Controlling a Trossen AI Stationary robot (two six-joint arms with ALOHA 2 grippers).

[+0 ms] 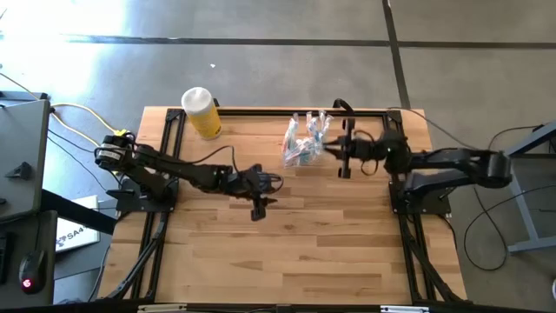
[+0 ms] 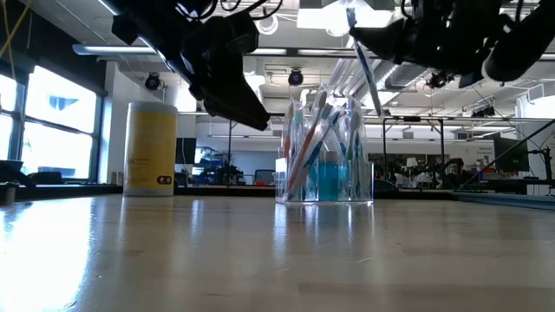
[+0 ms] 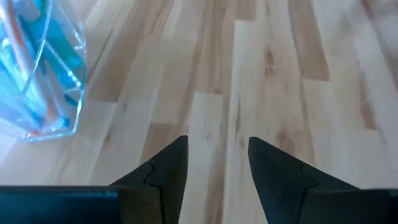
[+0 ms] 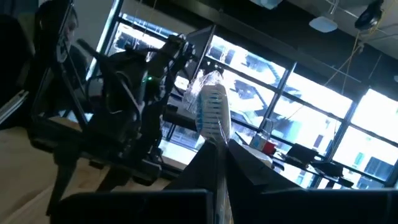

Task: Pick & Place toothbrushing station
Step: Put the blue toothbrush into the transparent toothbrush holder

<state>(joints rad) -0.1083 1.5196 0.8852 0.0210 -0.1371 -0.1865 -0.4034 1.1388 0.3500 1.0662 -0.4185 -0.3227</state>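
A small clear plastic cup crowded with slim teal, pink and white toothbrushes is stood on the wooden table. Just beside it, a white-bristled toothbrush is clamped in the right gripper. Near the cup, the left gripper is held above bare wood, jaws apart.

Counted: one clear plastic cup, one yellow cylinder container. Two arms present. Toothbrushes several, overlapping; exact count indeterminable.
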